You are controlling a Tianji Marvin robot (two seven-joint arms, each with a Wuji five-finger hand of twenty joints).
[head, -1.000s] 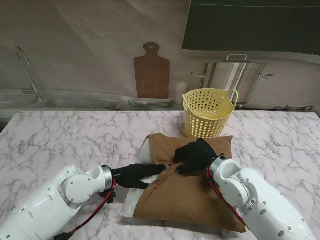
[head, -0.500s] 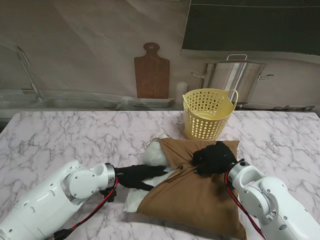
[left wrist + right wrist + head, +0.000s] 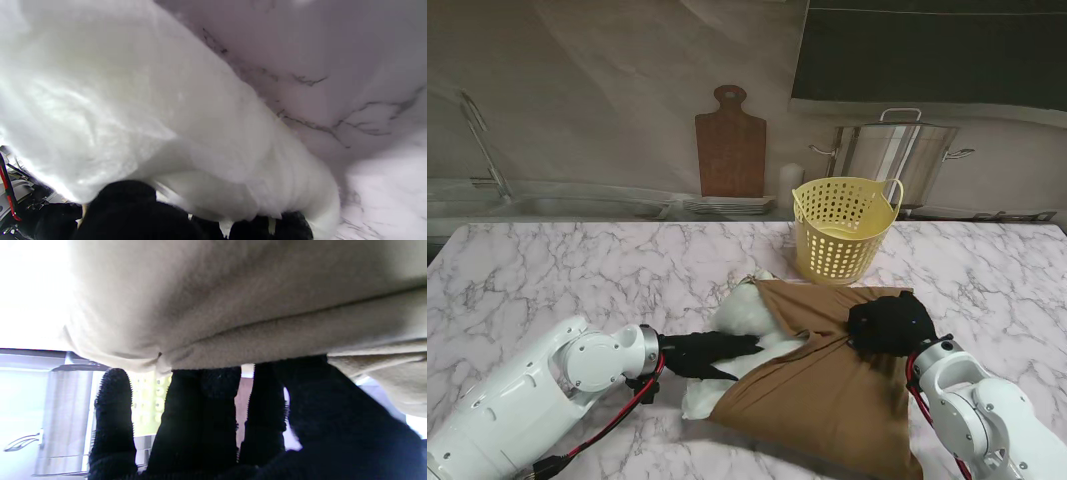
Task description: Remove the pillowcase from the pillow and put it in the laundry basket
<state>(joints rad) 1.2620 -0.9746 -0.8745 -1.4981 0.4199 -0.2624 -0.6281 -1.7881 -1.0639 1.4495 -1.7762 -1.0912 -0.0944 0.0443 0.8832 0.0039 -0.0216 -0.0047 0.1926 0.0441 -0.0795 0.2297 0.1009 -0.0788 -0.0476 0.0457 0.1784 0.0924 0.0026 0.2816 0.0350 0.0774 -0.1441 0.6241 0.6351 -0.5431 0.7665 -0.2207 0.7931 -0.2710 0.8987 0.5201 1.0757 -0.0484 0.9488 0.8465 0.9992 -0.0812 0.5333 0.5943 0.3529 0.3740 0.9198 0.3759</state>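
One hand grips: left hand (image 3: 699, 354) rests open against pillow (image 3: 747, 312); right hand (image 3: 889, 323) clenches pillowcase (image 3: 827, 390).

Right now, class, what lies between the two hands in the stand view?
The bared white pillow and the pulled edge of the brown pillowcase lie between the left hand and right hand.

Stand view evenly lit, sharp. Left wrist view: pillow (image 3: 140, 110) overexposed, soft-focus. Right wrist view: blown-out white glare beside pillowcase (image 3: 233, 296), fingers (image 3: 196, 420) silhouetted.
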